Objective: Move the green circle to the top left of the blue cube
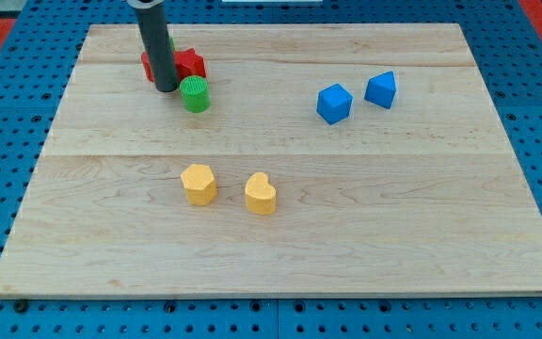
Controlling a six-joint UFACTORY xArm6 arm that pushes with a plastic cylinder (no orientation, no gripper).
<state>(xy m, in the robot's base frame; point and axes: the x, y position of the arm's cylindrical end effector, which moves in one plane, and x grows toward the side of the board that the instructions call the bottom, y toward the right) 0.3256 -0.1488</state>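
Near the view's top left of the wooden board (280, 235), my tip (167, 89) is seen grasping nothing, just left of the green circle (195, 95) and in front of a red block (184, 64). The blue cube (334, 103) lies well apart, rightward, beside a second blue block (381, 89). Two yellow blocks (199, 184) (261, 193) sit lower.

Light: bright, even, soft over the wooden board (280, 217).
Shadows: small and faint, close under each block.
Glare: none.
Focus: sharp everywhere.
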